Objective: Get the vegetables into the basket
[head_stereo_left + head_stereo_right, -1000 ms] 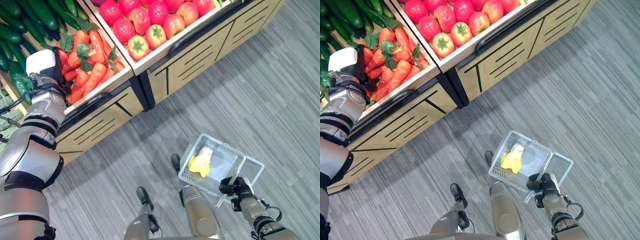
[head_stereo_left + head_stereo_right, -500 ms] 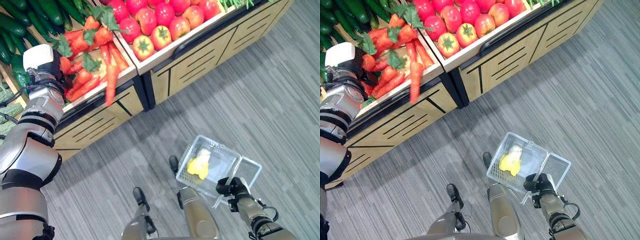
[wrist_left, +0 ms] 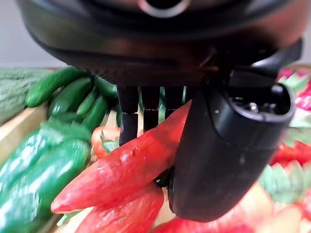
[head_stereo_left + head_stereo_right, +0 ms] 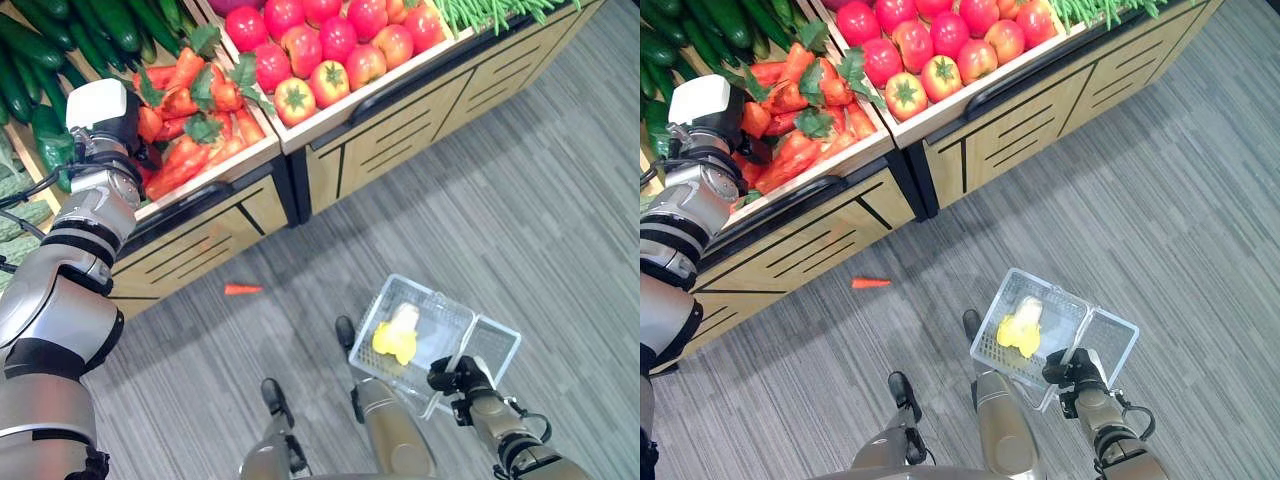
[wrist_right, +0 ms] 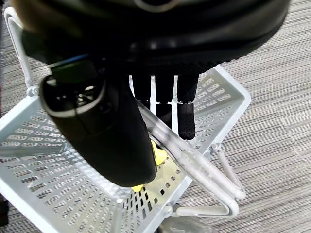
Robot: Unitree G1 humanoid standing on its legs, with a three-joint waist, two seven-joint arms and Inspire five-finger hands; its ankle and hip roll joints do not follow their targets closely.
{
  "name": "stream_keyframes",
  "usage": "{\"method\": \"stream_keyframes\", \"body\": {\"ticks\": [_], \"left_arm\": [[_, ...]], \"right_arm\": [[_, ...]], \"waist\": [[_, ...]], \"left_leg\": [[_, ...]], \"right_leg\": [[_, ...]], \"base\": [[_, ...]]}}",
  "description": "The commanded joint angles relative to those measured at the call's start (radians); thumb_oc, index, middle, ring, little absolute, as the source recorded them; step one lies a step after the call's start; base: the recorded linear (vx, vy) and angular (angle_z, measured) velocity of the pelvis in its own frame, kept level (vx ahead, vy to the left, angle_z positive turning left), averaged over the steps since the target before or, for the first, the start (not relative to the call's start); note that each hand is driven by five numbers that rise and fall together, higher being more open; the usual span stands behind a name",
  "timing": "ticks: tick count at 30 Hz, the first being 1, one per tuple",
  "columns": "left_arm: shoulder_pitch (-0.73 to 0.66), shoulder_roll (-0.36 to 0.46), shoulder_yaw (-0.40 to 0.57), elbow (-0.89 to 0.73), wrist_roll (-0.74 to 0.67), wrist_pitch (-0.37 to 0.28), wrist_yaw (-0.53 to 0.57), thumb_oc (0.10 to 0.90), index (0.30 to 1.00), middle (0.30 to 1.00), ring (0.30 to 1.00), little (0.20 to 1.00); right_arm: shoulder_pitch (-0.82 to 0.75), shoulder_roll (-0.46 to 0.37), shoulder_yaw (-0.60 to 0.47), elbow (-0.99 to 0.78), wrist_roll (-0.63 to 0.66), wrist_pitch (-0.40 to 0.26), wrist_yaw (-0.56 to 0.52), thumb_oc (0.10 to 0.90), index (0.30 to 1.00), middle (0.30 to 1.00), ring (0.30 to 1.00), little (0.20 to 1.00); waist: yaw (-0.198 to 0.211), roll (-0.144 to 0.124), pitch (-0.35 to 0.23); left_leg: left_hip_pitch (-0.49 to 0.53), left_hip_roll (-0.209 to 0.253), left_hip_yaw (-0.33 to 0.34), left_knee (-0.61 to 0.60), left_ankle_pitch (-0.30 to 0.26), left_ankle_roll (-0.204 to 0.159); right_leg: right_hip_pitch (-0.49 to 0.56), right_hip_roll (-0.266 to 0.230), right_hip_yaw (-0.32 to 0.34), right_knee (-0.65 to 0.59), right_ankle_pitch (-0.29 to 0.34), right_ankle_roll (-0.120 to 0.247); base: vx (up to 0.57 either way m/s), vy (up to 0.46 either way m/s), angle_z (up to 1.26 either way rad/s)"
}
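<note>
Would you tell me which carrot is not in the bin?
The small carrot lying alone on the grey floor before the wooden stand; the others sit piled in the bin.

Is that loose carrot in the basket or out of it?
Out. The loose carrot lies on the grey floor in front of the stand, apart from the basket that the right hand holds by its handle.

No text, label, number or sign can be read on the produce stand, basket or floor.

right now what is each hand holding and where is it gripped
Left hand pinches a carrot near its thick end, over the carrot bin. Right hand grips the basket by its handle.
</note>
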Motion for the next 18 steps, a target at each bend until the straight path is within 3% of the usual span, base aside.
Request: {"method": "stream_keyframes", "body": {"ticks": [1,11,17,18], "left_arm": [[-0.093,0.110,-0.007,-0.018,0.106,0.007,0.076,0.400,0.300,0.300,0.300,0.300],[-0.068,0.160,-0.052,-0.130,0.202,-0.014,0.016,0.400,0.300,0.300,0.300,0.300],[0.035,0.187,0.026,-0.265,0.192,-0.023,-0.007,0.400,0.300,0.300,0.300,0.300],[0.092,0.177,0.088,-0.318,0.169,-0.017,0.003,0.400,0.300,0.300,0.300,0.300]], "right_arm": [[0.138,-0.047,0.044,0.046,-0.029,0.032,0.008,0.400,0.300,0.300,0.300,0.300],[0.172,-0.057,0.020,0.089,-0.081,0.060,0.049,0.400,0.300,0.300,0.300,0.300],[0.185,-0.052,-0.001,0.113,-0.115,0.086,0.067,0.400,0.300,0.300,0.300,0.300],[0.187,-0.045,-0.006,0.113,-0.124,0.093,0.069,0.400,0.300,0.300,0.300,0.300]], "waist": [[0.013,0.021,-0.043],[0.054,0.005,-0.111],[0.080,-0.005,-0.146],[0.090,-0.012,-0.153]], "left_leg": [[0.034,0.041,-0.114,0.002,0.010,-0.037],[0.148,0.018,-0.143,0.002,-0.015,-0.019],[0.211,0.001,-0.163,0.002,-0.030,-0.005],[0.224,-0.006,-0.172,0.002,-0.035,0.000]], "right_leg": [[0.081,-0.077,-0.033,0.004,-0.067,0.139],[0.238,-0.095,-0.070,-0.009,-0.104,0.147],[0.314,-0.106,-0.086,-0.010,-0.122,0.151],[0.333,-0.109,-0.091,-0.007,-0.128,0.150]], "base": [[0.05,0.016,0.13],[0.03,0.035,0.16],[0.00,0.029,0.05],[-0.02,0.019,0.18]]}}
